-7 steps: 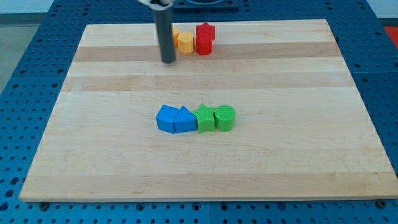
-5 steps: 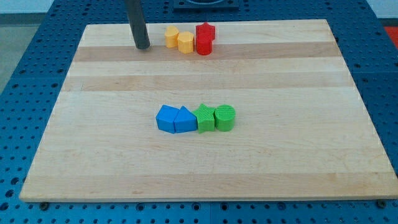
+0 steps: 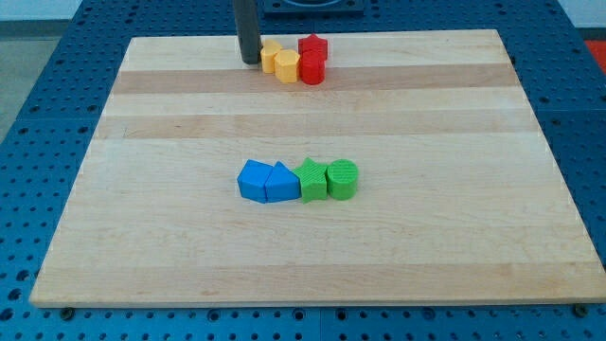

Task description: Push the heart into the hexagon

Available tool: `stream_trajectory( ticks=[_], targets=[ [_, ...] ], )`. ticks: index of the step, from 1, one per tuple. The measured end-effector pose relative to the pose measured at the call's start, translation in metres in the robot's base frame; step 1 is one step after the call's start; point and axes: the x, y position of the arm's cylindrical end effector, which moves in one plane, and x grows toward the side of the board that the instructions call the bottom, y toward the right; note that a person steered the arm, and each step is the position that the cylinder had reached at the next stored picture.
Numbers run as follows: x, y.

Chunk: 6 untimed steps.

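The yellow heart (image 3: 270, 54) lies near the view's top edge of the wooden board (image 3: 426, 142). It touches the yellow hexagon (image 3: 288, 66) on its lower right. My tip (image 3: 250, 61) stands right against the heart's left side, at the end of the dark rod that comes down from the view's top. The hexagon touches a red block (image 3: 311, 68) on its right.
A second red block (image 3: 313, 45) sits just above the first. At the board's middle a row runs left to right: two blue blocks (image 3: 254, 180) (image 3: 281, 183), a green block (image 3: 311, 180), and a green cylinder (image 3: 342, 179).
My tip swung out to the view's left, then came back right to the heart's left side. The heart and hexagon have shifted slightly right, closing up against the red block.
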Motion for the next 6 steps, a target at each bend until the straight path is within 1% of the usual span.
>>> stream_trajectory(
  ticks=[1, 2, 4, 6],
  targets=[
    [0.0, 0.006],
    [0.017, -0.009],
    [0.086, -0.046],
    [0.125, -0.07]
  ],
)
